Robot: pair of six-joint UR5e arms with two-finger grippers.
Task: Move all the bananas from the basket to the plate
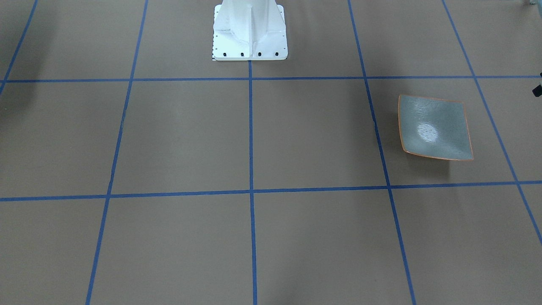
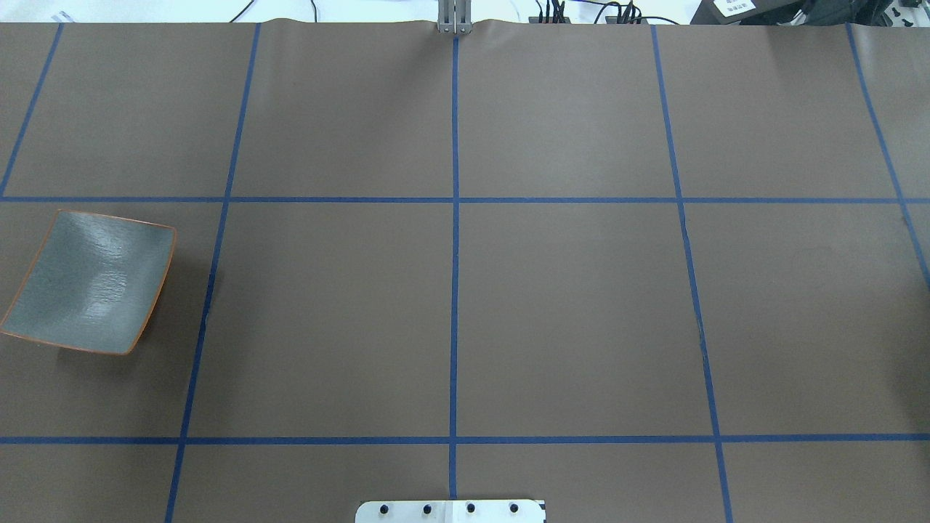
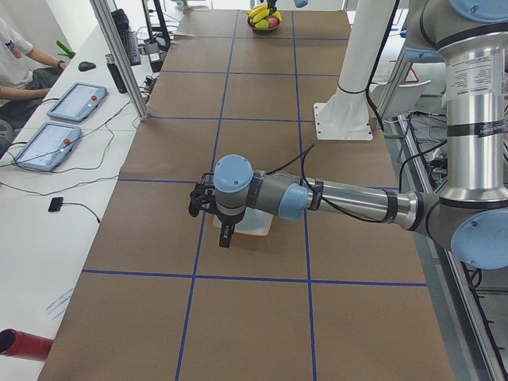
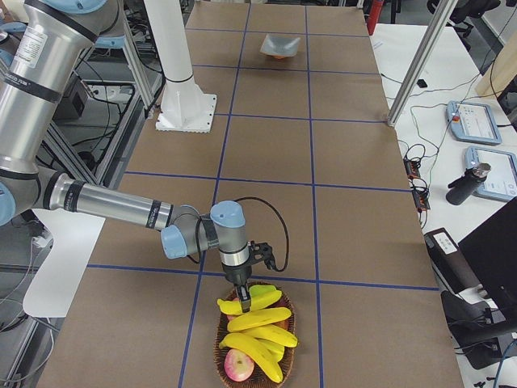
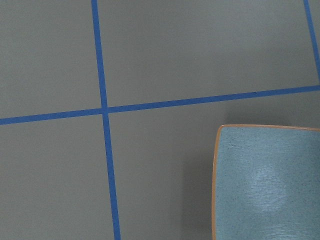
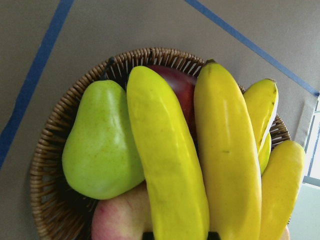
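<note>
Plate [image 5: 265, 185] cut by frame edge; basket [image 6: 47, 150] bottom cut; bananas [image 6: 225, 150] ends cropped.

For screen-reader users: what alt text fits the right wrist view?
Close-up of a wicker basket holding yellow bananas beside a green pear, over a red apple and a pinkish fruit. Brown table with blue tape lines behind.

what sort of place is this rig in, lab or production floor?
Likely a robotics lab, not production: brown-papered table marked with a blue tape grid, two teach pendants on the side bench, a person seated beside them.
</note>
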